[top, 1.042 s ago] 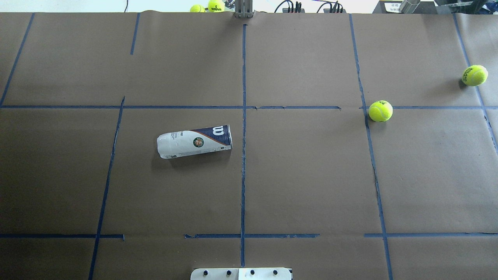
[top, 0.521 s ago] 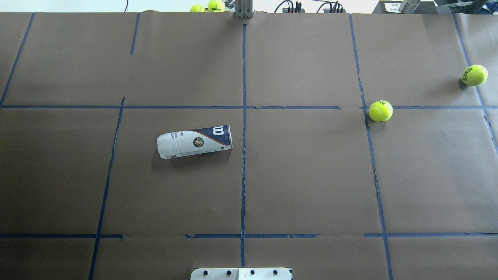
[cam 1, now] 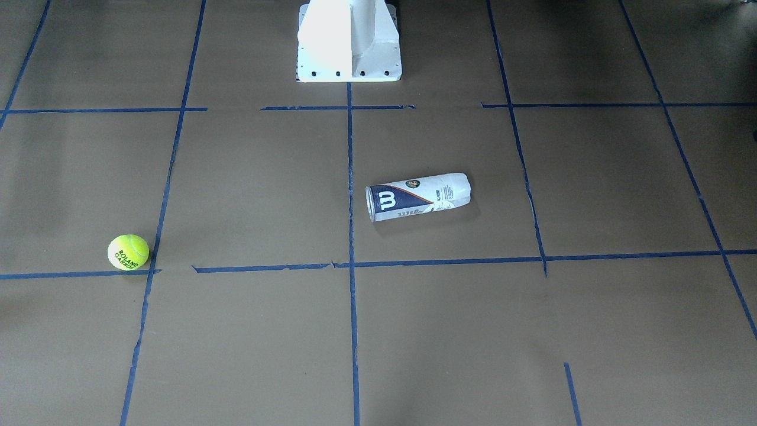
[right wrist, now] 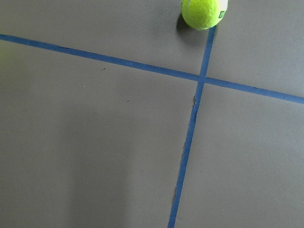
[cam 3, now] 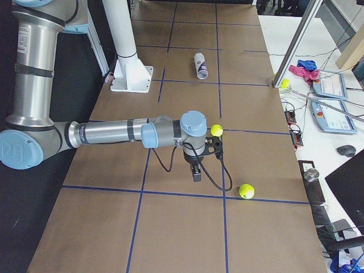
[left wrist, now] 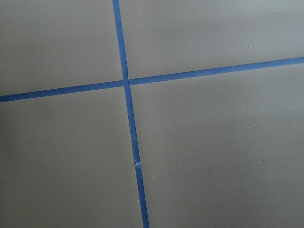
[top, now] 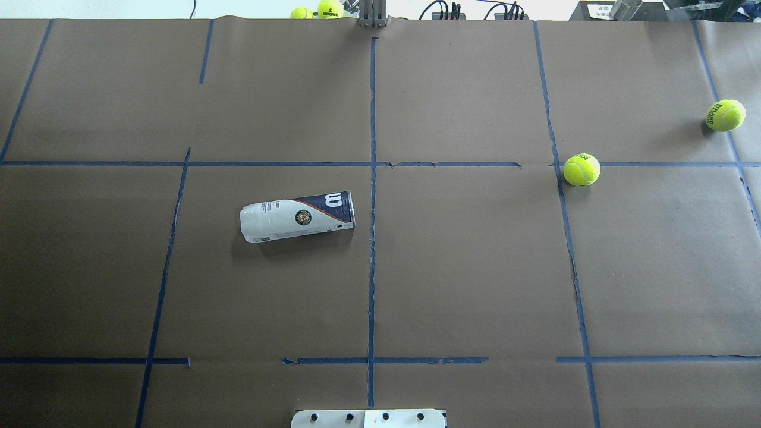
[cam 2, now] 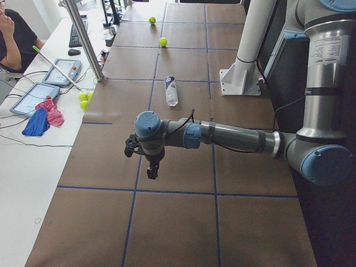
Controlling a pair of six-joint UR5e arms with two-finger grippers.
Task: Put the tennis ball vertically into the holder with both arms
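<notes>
The holder [top: 297, 216] lies on its side on the brown table left of the centre line, its rim end with the "W" towards that line; it also shows in the front view [cam 1: 419, 196]. A tennis ball [top: 581, 169] rests on a tape crossing at the right, and shows in the front view [cam 1: 128, 252]; a second ball shows at the top of the right wrist view [right wrist: 204, 12]. My right gripper [cam 3: 196, 170] hangs above the table nearer the second ball. My left gripper [cam 2: 151, 167] hangs over bare table, far from the holder. Both are open.
A second ball [top: 725, 115] lies near the table's right edge. More balls [top: 330, 8] sit beyond the far edge. The white pedestal base [cam 1: 349, 41] stands at the robot's side. A metal post [cam 2: 83, 39], tablets and a seated person are past the far edge.
</notes>
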